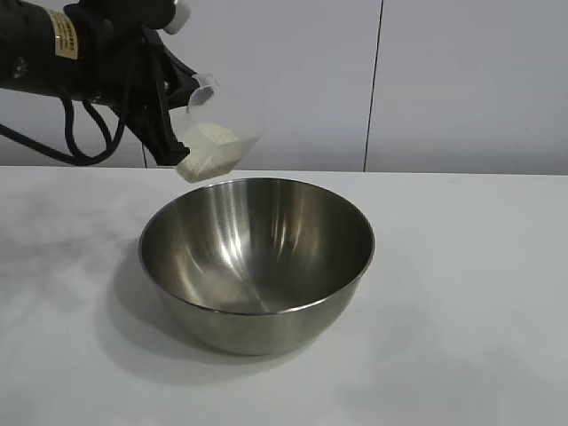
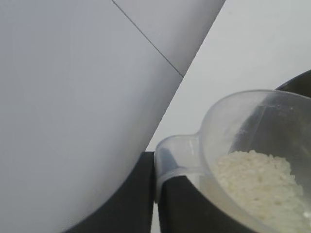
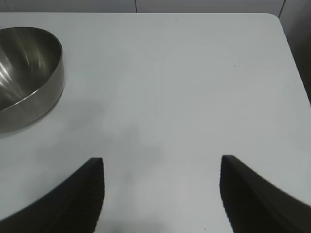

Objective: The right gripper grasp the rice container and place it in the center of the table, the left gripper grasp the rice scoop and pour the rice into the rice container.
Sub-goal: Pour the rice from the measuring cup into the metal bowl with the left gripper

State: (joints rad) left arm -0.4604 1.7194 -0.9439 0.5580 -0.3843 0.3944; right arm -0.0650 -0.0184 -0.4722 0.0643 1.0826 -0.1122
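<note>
Your left arm reaches in from the upper left of the exterior view, black cables looping beneath its wrist. The left gripper [image 1: 173, 133] hangs in the air with its tapered fingers angled downward and pinched tight on the little handle of the rice scoop [image 1: 217, 133], which it carries tilted. In the left wrist view you see those two dark fingers [image 2: 129, 204] pressed close together. Your right gripper [image 3: 160, 194] is raised well above the table [image 3: 184, 87], its fingers [image 3: 82, 194] spread wide apart, nothing between them.
</note>
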